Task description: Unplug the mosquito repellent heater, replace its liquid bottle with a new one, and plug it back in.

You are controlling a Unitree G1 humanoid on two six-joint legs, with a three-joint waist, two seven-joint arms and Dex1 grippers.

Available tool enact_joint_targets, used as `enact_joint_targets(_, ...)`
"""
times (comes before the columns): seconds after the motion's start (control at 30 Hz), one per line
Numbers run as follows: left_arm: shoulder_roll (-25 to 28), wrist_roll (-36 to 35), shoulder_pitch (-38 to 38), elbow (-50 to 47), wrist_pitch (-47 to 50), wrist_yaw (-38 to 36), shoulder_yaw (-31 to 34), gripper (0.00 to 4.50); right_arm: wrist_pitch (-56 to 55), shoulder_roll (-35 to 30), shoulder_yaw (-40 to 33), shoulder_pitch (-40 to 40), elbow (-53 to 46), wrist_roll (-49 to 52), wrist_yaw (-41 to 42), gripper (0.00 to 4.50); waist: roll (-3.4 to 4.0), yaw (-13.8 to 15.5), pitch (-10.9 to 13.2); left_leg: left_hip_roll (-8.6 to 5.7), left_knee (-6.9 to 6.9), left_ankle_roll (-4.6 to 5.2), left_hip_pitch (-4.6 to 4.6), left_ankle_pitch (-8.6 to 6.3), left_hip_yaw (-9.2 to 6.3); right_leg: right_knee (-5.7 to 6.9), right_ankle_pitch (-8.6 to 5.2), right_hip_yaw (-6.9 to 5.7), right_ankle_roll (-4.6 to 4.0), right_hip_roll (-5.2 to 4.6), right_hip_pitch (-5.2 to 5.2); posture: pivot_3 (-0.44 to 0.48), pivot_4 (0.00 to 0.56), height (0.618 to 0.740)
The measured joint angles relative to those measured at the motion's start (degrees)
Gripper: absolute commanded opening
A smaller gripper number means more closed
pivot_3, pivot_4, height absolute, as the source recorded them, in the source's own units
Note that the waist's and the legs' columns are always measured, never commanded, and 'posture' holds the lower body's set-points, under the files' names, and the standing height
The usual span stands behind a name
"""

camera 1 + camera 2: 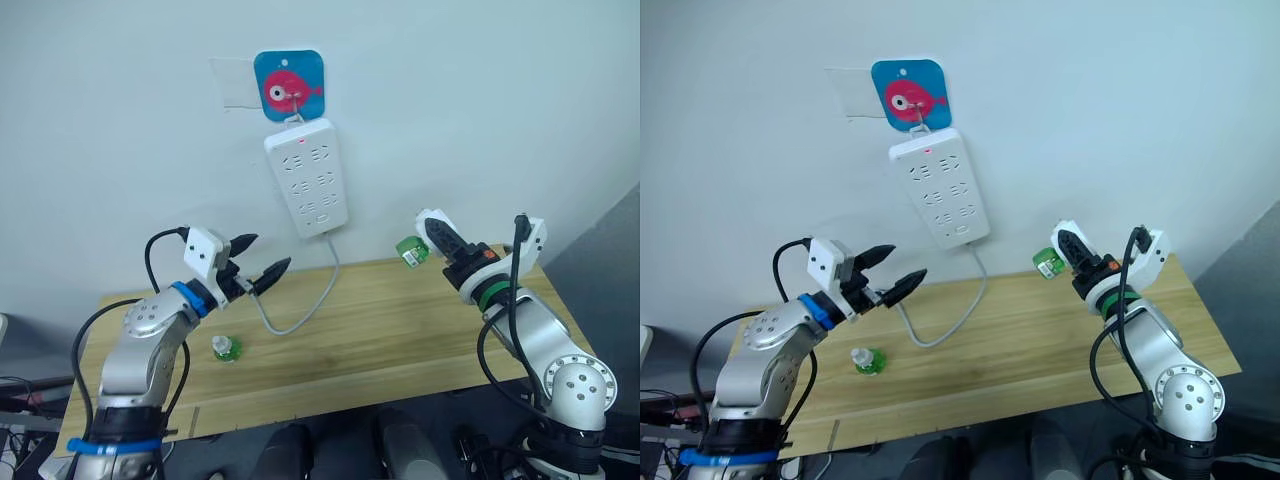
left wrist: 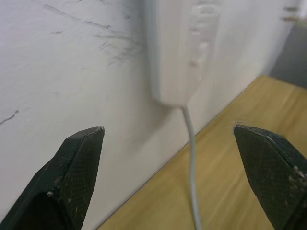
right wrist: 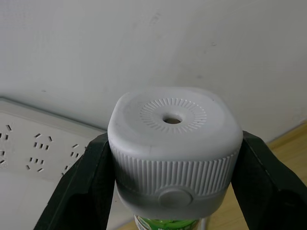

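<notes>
From the left eye view, the white power strip (image 1: 307, 177) hangs on the wall at about twelve o'clock, under a blue square hook plate with a pink fish (image 1: 289, 84). Its white cord (image 1: 305, 312) loops down onto the wooden table (image 1: 400, 330). At about eight o'clock the left gripper (image 1: 257, 261) is raised above the table, its two black fingers spread wide with nothing between them. A small green bottle (image 1: 226, 348) stands on the table below that gripper, about midway between the front and back edges. At about three o'clock the right gripper (image 1: 430, 238) holds the mosquito repellent heater (image 1: 411, 251) in the air beside the wall, above the far edge of the table, well apart from the power strip.

The right eye view shows the same arrangement.

In the left wrist view, the two wide-open fingers (image 2: 72, 187) frame the lower end of the power strip and the cord dropping from it to the tabletop.

In the right wrist view, the black fingers (image 3: 86, 187) clamp both sides of the heater's ribbed white body, its round vented top facing the camera. A green-labelled bottle (image 3: 165, 224) shows beneath the heater. The power strip's sockets lie on the wall at nine o'clock.
</notes>
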Motion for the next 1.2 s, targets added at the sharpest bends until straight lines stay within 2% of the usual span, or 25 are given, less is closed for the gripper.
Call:
enact_joint_targets(0.2, -2.91, 1.73, 2.17, -9.61, -5.83, -1.97, -8.18, 4.49, -1.75, -0.15, 2.0, 0.06, -0.01, 3.66, -1.32, 2.91, -0.04, 1.17, 0.06, 0.0, 0.03, 0.0, 0.02, 0.01, 0.03, -0.01, 0.0, 0.01, 0.0, 0.01, 0.02, -0.152, 0.208, 0.74)
enact_joint_targets(0.27, -4.04, 2.83, 1.94, -9.54, -7.72, -1.87, -10.16, 4.49, -2.9, 0.04, 2.11, 0.22, -0.12, 5.09, -2.24, 2.91, -0.04, 1.21, 0.06, 0.01, 0.03, -0.01, 0.02, 0.01, 0.03, -0.01, 0.0, 0.01, -0.01, 0.04, 0.03, -0.152, 0.208, 0.74)
enact_joint_targets(0.4, -10.82, 5.85, -2.09, -6.03, -11.42, -0.86, -16.24, 4.49, -5.78, 0.34, 2.44, 1.36, -1.29, 10.46, -4.8, 2.91, -0.04, 1.29, 0.08, -0.07, 0.06, 0.0, -0.01, 0.01, 0.05, -0.02, 0.0, -0.01, 0.02, 0.13, 0.05, -0.178, 0.199, 0.74)
enact_joint_targets(0.47, -12.07, 6.97, -3.41, -3.84, -12.98, -0.81, -17.92, 4.49, -7.2, 0.25, 2.87, 1.79, -2.15, 13.34, -5.93, 2.91, -0.04, 1.17, 0.08, -0.09, 0.04, 0.0, -0.01, 0.01, 0.06, -0.01, 0.0, 0.0, 0.02, 0.13, 0.04, -0.187, 0.198, 0.74)
enact_joint_targets(0.77, -17.94, 9.64, -8.75, 6.79, -17.62, 1.23, -19.13, 4.49, -11.49, -2.07, 4.67, 2.69, -3.87, 17.74, -7.95, 2.91, -0.05, -0.01, 0.09, -0.09, 0.06, 0.01, -0.01, 0.01, 0.08, 0.02, 0.0, 0.0, 0.03, 0.19, 0.04, -0.213, 0.201, 0.74)
enact_joint_targets(1.2, -20.76, 10.03, -12.63, 12.2, -18.77, 1.37, -20.42, 4.49, -13.47, -4.35, 8.15, 2.69, -4.72, 17.97, -7.87, 2.91, -0.07, -0.21, 0.1, -0.09, 0.06, 0.01, -0.01, 0.01, 0.06, 0.02, 0.0, -0.01, 0.04, 0.2, 0.04, -0.219, 0.204, 0.74)
